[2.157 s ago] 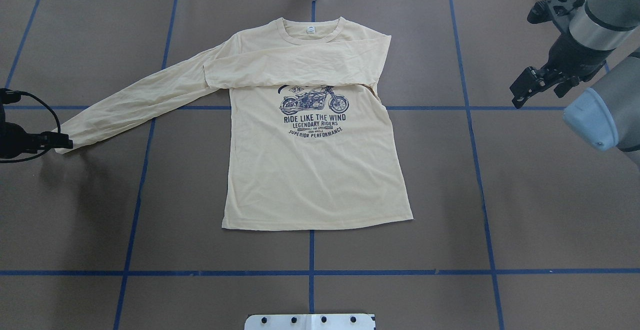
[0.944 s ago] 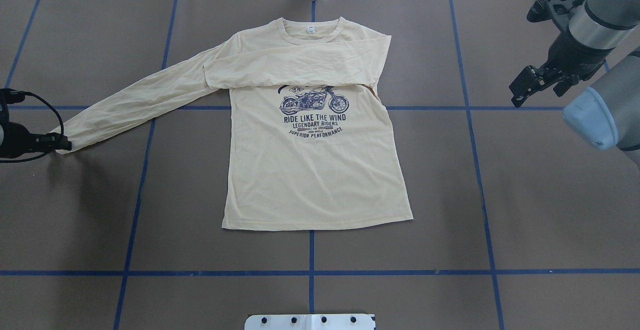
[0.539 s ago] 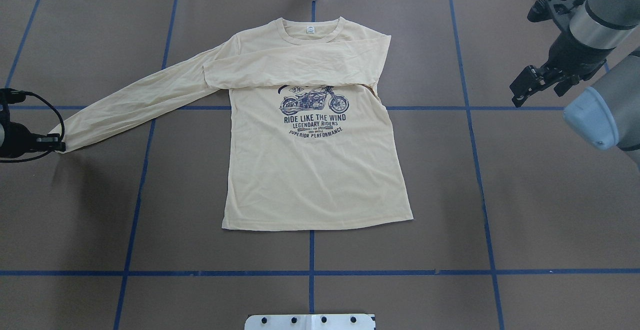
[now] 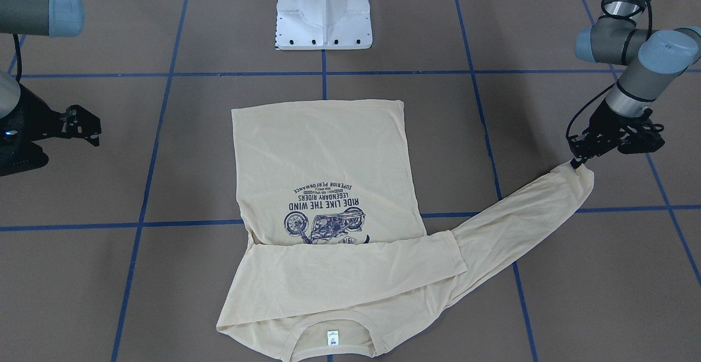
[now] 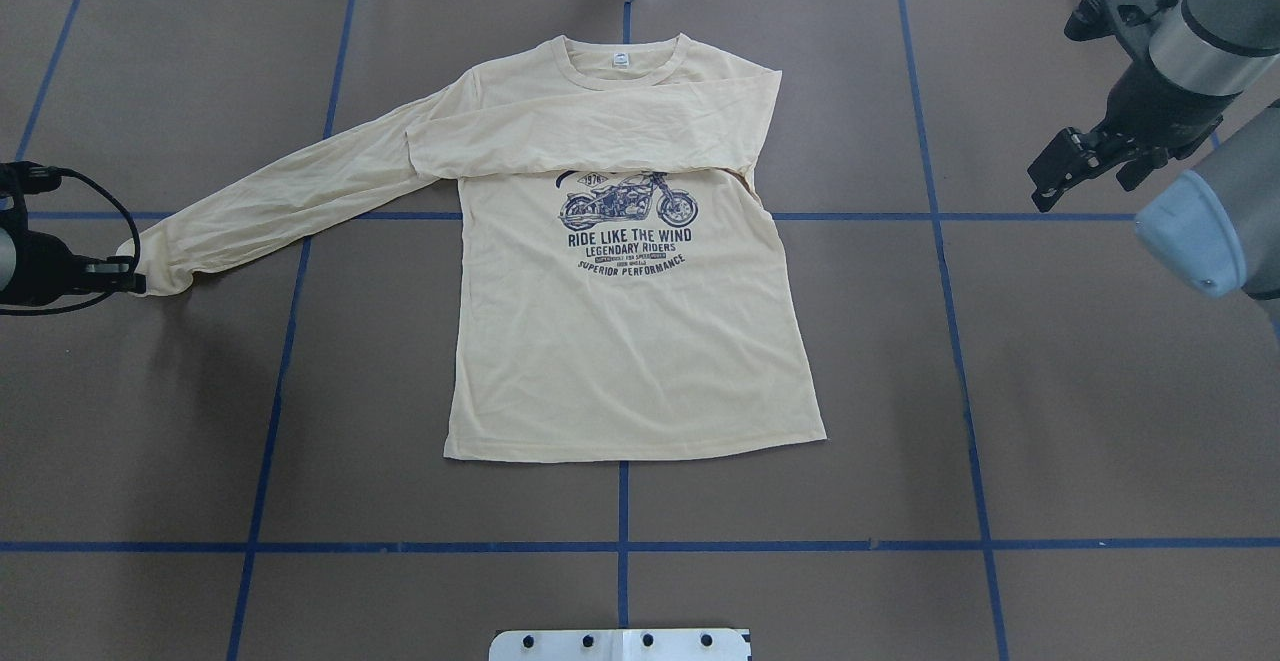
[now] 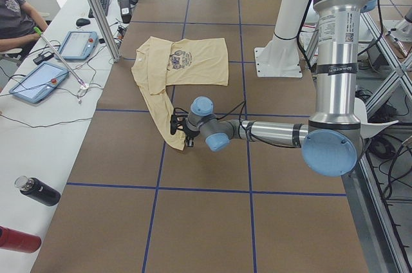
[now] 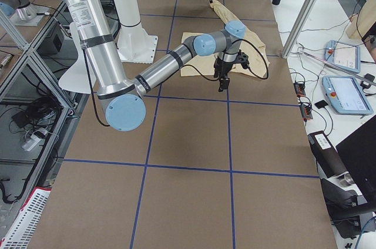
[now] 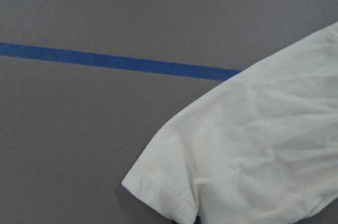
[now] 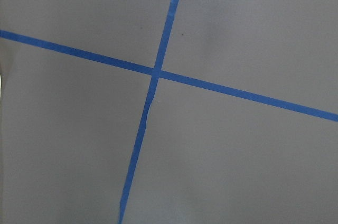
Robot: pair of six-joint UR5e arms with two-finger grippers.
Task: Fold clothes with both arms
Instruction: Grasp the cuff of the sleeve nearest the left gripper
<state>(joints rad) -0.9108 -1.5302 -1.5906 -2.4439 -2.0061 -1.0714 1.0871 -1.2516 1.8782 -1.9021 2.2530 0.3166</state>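
The pale cream-yellow T-shirt [image 5: 630,341] lies flat, print up, in the middle of the brown table. One sleeve [image 5: 590,136] is folded across the chest. The other sleeve [image 5: 290,201] stretches out toward my left arm. My left gripper [image 5: 138,284] is shut on that sleeve's cuff [image 4: 580,178], which is raised slightly and bunched; the left wrist view shows the cuff hem [image 8: 174,197] just above the table. My right gripper [image 5: 1085,191] hangs open and empty above bare table, well clear of the shirt. Its wrist view shows only crossing blue tape lines [image 9: 156,72].
The white pedestal base [image 4: 324,17] stands at the table's near edge. Blue tape lines [image 5: 620,546] mark a grid on the table. Beyond the far edge is a bench with tablets [image 6: 35,81] and a metal post [image 6: 96,9], a seated person [image 6: 16,15] and bottles [image 6: 38,190].
My left gripper has drawn the cuff a little inward toward the shirt and lifted it, so the sleeve end bunches. The right gripper has hardly moved. The shirt body has not moved.
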